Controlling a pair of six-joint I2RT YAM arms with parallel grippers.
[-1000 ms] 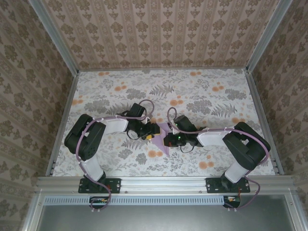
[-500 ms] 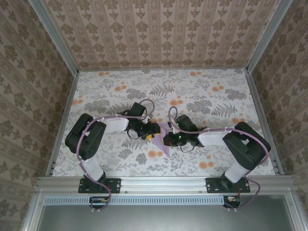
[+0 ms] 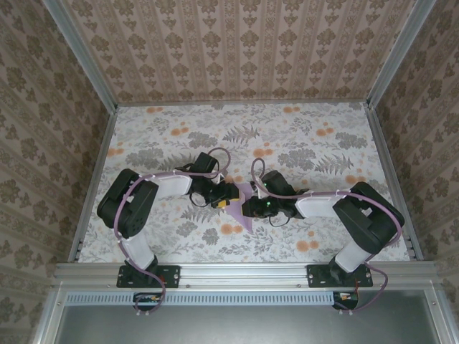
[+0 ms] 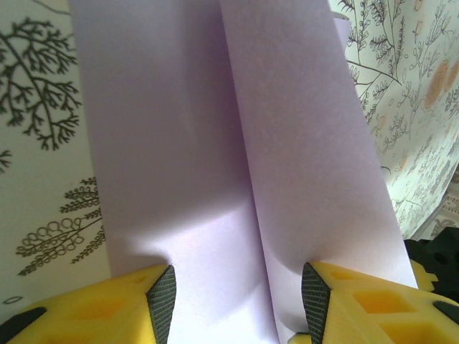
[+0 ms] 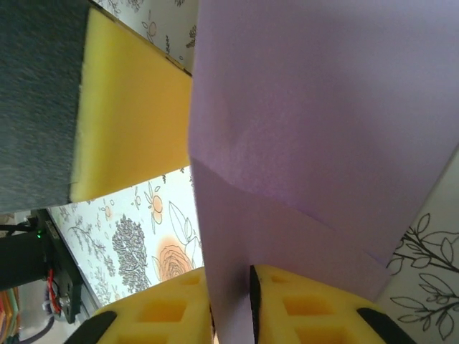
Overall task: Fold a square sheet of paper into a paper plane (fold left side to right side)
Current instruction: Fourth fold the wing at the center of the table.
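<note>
Floral-printed surface [image 3: 143, 136] carries the plane [image 3: 247, 192] at its middle, between the two arms, a lilac sheet with a crease down its length. Your left tool [image 4: 237, 304] stands open astride that crease, while your right tool [image 5: 229, 294] has its jaws set narrowly about the paper's edge, and you cannot tell whether they pinch it. You seem midway through folding one side onto the other; next, lay the edges together and press the crease flat.
</note>
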